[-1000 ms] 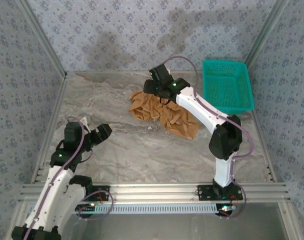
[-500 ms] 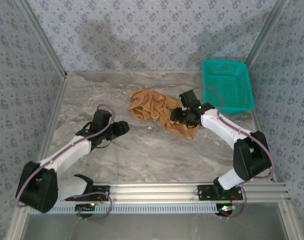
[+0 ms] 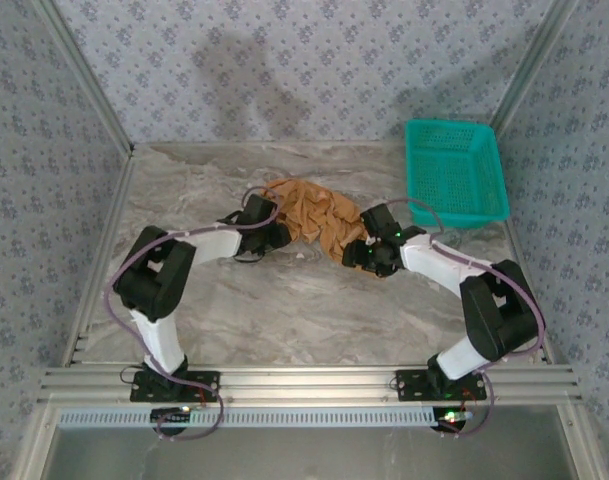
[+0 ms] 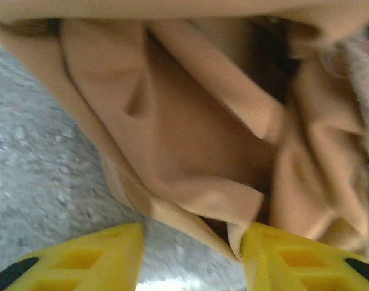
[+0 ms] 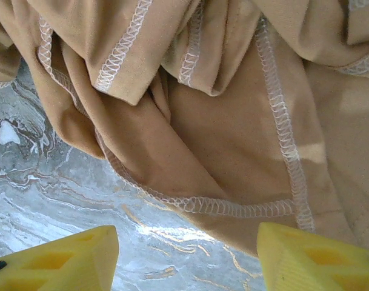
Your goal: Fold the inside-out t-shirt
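The inside-out t-shirt [image 3: 309, 212] lies crumpled in a tan heap at the middle back of the marble table. My left gripper [image 3: 276, 232] is low at the heap's left edge. In the left wrist view its yellow fingers [image 4: 81, 260] stand apart, and a folded hem corner of the shirt [image 4: 202, 139] reaches down beside the right finger without being clamped. My right gripper [image 3: 360, 255] is at the heap's near right edge. In the right wrist view it [image 5: 187, 260] is open over bare marble, just short of the shirt's [image 5: 232, 139] white-stitched hem.
A teal plastic basket [image 3: 454, 170] stands at the back right, close to the shirt. Bare marble table [image 3: 284, 310] stretches from the heap toward the arm bases. Patterned walls and metal frame rails enclose the table on three sides.
My left arm has swung from the near left across to the shirt's left edge. The right gripper has come from the shirt's far side to its near right edge. The shirt lies much as it did.
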You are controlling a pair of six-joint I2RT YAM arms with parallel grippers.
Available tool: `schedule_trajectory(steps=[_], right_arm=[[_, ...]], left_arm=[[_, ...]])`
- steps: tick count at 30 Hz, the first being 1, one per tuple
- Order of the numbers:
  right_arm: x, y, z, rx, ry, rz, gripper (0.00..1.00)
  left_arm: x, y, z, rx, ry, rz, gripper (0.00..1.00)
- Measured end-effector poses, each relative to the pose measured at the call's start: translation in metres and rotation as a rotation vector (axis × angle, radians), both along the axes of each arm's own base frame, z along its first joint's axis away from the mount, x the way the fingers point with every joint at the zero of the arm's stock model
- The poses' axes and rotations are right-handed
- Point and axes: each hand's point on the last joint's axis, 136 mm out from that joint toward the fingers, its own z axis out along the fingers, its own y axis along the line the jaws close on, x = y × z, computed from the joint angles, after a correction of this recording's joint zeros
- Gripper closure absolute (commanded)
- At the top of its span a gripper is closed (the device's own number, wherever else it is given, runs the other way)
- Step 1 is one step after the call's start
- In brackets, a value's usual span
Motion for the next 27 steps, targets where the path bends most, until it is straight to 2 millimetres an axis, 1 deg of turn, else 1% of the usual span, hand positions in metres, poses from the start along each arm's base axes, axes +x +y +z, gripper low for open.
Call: schedule_trajectory(steps=[2,5,7,8,9,10,11,12,13,16,17,18,20,22,24,25,27], right_arm=[[0.001,0.002,-0.006,0.001,0.008,0.004,0.35],[0.002,0.006,-0.022,-0.010,0.049,0.012,0.36],[0.005,0.011,-0.031,-0.020,0.074,0.012,0.44],[0.010,0.014,-0.031,-0.014,0.070,0.005,0.51],[0.017,0.018,-0.029,-0.003,0.057,-0.001,0.61],[0.021,0.021,-0.029,0.001,0.050,0.000,0.71],[0.023,0.023,-0.030,0.002,0.050,-0.001,0.84],[0.024,0.023,-0.032,-0.001,0.050,-0.005,0.94],[0.024,0.023,-0.032,-0.003,0.052,-0.009,1.00],[0.024,0.020,-0.029,-0.020,0.057,-0.013,1.00],[0.025,0.019,-0.025,-0.023,0.053,-0.015,1.00],[0.026,0.018,-0.019,-0.023,0.047,-0.017,1.00],[0.026,0.015,0.000,-0.023,0.022,-0.009,1.00],[0.028,0.012,0.034,-0.004,-0.034,-0.004,1.00],[0.031,0.007,0.076,0.028,-0.113,-0.012,1.00],[0.032,0.004,0.095,0.044,-0.151,-0.017,1.00],[0.031,-0.008,0.140,0.083,-0.239,-0.041,1.00]], left_arm=[[0.003,0.003,0.001,0.011,-0.005,0.020,0.78],[0.005,0.008,-0.001,0.033,-0.015,0.051,0.87],[0.004,0.013,-0.002,0.050,-0.020,0.063,0.94],[0.003,0.016,-0.003,0.066,-0.020,0.067,0.96],[-0.001,0.021,-0.002,0.084,-0.018,0.066,0.99],[-0.003,0.025,0.000,0.098,-0.017,0.070,1.00],[-0.006,0.028,0.003,0.112,-0.020,0.071,1.00],[-0.008,0.033,0.010,0.126,-0.028,0.070,1.00],[-0.010,0.038,0.017,0.136,-0.035,0.074,1.00],[-0.013,0.051,0.052,0.149,-0.089,0.080,1.00],[-0.014,0.056,0.064,0.151,-0.108,0.084,1.00],[-0.014,0.062,0.077,0.149,-0.131,0.093,1.00],[-0.017,0.075,0.100,0.151,-0.169,0.110,1.00],[-0.022,0.090,0.121,0.153,-0.203,0.129,1.00],[-0.028,0.106,0.144,0.151,-0.240,0.155,1.00],[-0.031,0.112,0.152,0.149,-0.253,0.164,1.00],[-0.041,0.128,0.176,0.142,-0.295,0.189,1.00]])
